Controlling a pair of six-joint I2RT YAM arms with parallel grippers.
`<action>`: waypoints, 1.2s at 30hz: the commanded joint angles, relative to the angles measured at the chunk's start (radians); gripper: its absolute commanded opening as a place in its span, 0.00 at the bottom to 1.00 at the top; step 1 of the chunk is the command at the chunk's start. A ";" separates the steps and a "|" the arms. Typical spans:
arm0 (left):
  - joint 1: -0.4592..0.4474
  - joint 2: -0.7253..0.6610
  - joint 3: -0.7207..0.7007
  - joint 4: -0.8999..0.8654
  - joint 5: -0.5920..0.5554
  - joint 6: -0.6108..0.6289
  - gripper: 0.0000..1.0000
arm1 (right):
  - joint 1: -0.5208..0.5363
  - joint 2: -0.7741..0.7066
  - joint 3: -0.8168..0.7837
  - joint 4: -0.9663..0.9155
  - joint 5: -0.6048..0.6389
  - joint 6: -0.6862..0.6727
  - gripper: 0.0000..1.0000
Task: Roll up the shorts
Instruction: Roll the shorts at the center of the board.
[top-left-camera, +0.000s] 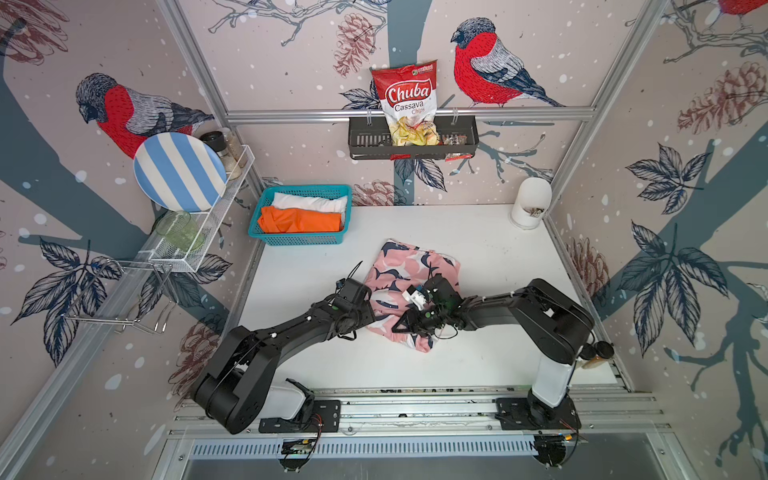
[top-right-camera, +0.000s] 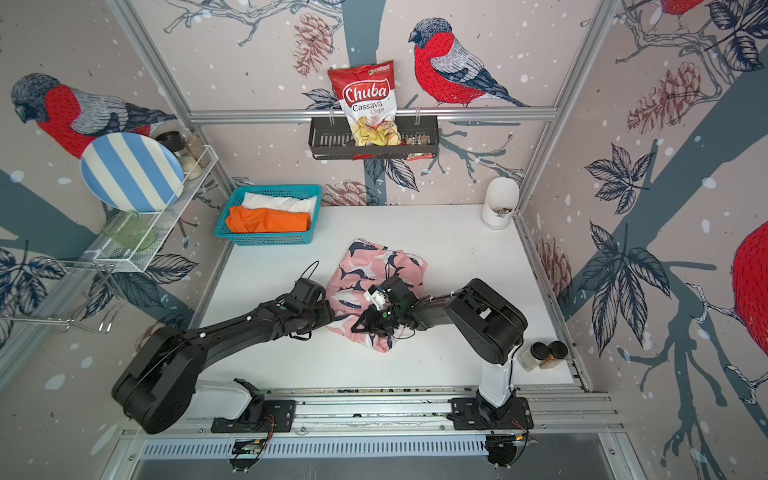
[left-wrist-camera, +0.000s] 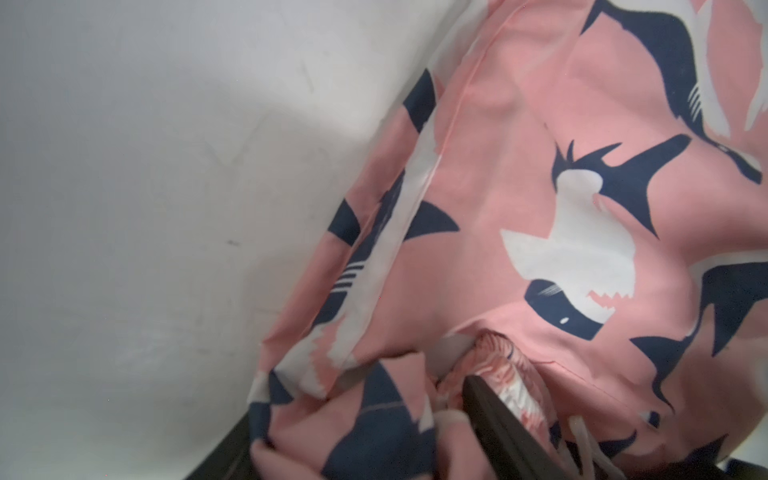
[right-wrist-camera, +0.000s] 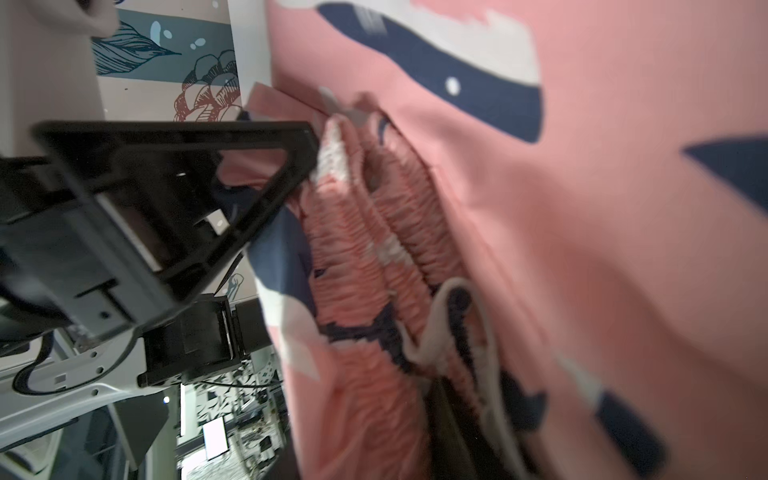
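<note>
White tabletop (top-left-camera: 478, 249), bird-papered walls. The pink shorts (top-left-camera: 399, 266) lie crumpled mid-tabletop, nearer its front edge. The right hand (top-left-camera: 402, 323) stands released around the waistband (right-wrist-camera: 374, 216); whether the left hand (left-wrist-camera: 365, 428) grasps cloth I cannot tell. Best regrip evenly and roll tightly.

White tabletop (top-left-camera: 478, 249); a teal basket (top-left-camera: 299, 240) sits at its far left corner; a white canister (top-left-camera: 530, 203) stands at the far right corner; pink shark-print shorts (top-left-camera: 409, 266) lie crumpled near the middle; two spice jars (top-right-camera: 544, 355) stand by the near right edge.
</note>
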 joint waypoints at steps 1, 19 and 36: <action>0.005 0.057 0.011 -0.050 0.048 0.075 0.66 | 0.039 -0.084 0.075 -0.287 0.286 -0.220 0.62; 0.019 0.165 0.053 -0.037 0.151 0.145 0.67 | 0.577 -0.229 0.052 -0.291 1.295 -1.224 0.85; 0.056 0.106 0.084 -0.084 0.183 0.175 0.70 | 0.402 -0.073 0.097 -0.288 1.158 -1.214 0.19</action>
